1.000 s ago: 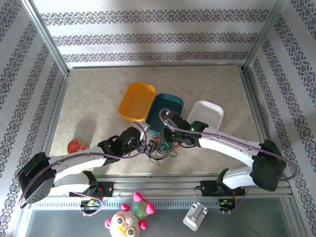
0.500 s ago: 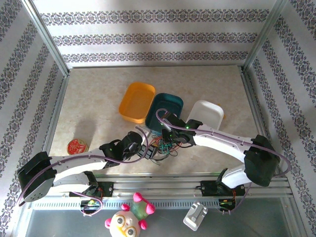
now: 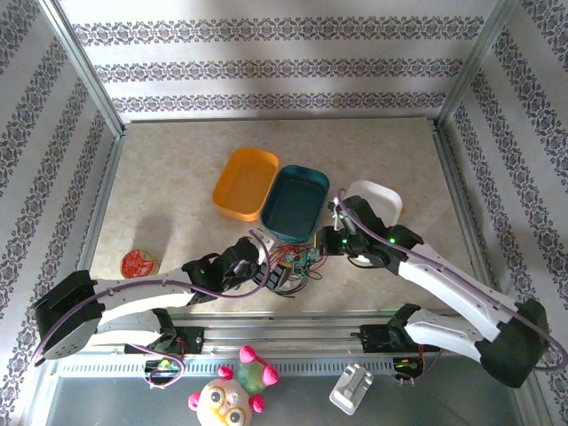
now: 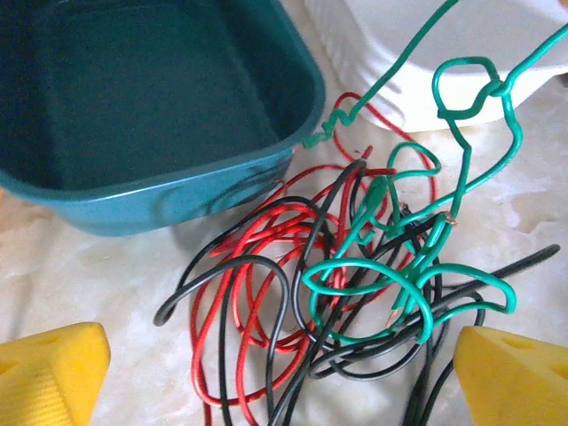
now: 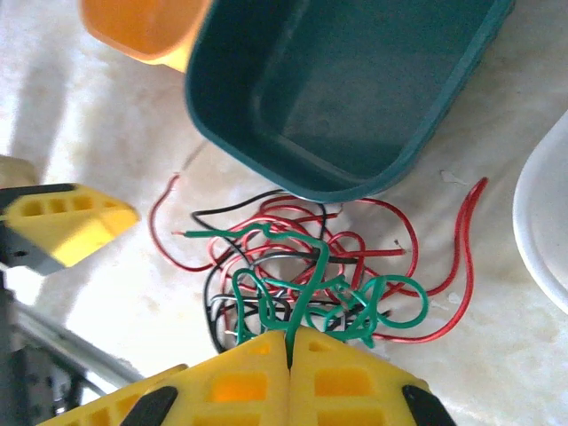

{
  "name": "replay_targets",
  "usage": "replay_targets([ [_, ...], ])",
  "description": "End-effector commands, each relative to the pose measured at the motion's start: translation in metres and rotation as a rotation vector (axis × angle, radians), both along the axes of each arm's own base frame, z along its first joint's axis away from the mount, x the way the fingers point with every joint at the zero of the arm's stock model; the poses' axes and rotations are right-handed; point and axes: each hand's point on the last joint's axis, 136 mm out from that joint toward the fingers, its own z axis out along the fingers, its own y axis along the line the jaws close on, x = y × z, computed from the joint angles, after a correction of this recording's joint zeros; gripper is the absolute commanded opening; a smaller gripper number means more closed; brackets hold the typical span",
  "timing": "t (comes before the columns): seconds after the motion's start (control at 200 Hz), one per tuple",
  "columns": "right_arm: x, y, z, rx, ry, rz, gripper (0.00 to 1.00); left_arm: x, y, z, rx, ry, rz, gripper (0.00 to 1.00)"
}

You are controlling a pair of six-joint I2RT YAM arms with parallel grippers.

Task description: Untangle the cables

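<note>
I log, top down: marbled table (image 3: 177, 177); teal bin (image 3: 300, 200); left gripper (image 4: 284, 377), jaws wide apart, straddling the tangle; right gripper (image 5: 288, 351), jaws together, pinching a green cable (image 5: 306, 288); red, black and green cables (image 3: 297, 264) heaped just beside the bin's near wall.

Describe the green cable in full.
The green cable is thin wire with glossy green coating, kinked into several loops, a bare coppery tip showing at one end. Most of it lies tangled among the red and black cables on the table beside the teal bin. One strand rises off the pile, pinched in the shut right gripper.
</note>
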Motion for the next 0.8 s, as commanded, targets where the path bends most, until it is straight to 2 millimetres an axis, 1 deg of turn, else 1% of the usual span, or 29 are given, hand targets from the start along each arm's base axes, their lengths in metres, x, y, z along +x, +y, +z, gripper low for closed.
replay_targets([
  [0.0, -0.011, 0.004, 0.016, 0.105, -0.025, 0.065, 0.0, -0.004, -0.027, 0.026, -0.061, -0.042, -0.106, 1.0],
  [0.14, -0.013, 0.001, 0.032, 0.186, -0.057, 0.066, 0.0, -0.006, -0.04, 0.045, -0.128, -0.062, -0.153, 1.0],
  [0.205, -0.014, 0.002, 0.035, 0.223, -0.047, 0.072, 0.0, -0.007, -0.046, 0.054, -0.154, -0.069, -0.176, 1.0],
  [0.285, -0.015, 0.004, 0.036, 0.247, -0.032, 0.074, 0.0, -0.009, -0.054, 0.06, -0.169, -0.071, -0.211, 0.97],
  [0.44, -0.013, 0.009, 0.033, 0.264, 0.002, 0.072, 0.0, -0.01, -0.071, 0.061, -0.148, -0.069, -0.276, 0.95],
  [0.55, -0.01, 0.017, 0.034, 0.31, 0.018, 0.07, 0.0, -0.008, -0.08, 0.053, -0.12, -0.08, -0.3, 0.94],
  [0.59, -0.008, 0.019, 0.035, 0.325, 0.02, 0.067, 0.0, -0.006, -0.082, 0.048, -0.109, -0.08, -0.302, 0.91],
  [0.735, -0.006, 0.02, 0.043, 0.37, 0.022, 0.051, 0.0, 0.005, -0.08, 0.028, -0.077, -0.086, -0.242, 0.71],
  [0.795, -0.005, 0.018, 0.048, 0.389, 0.018, 0.041, 0.0, 0.007, -0.077, 0.02, -0.07, -0.078, -0.224, 0.56],
])
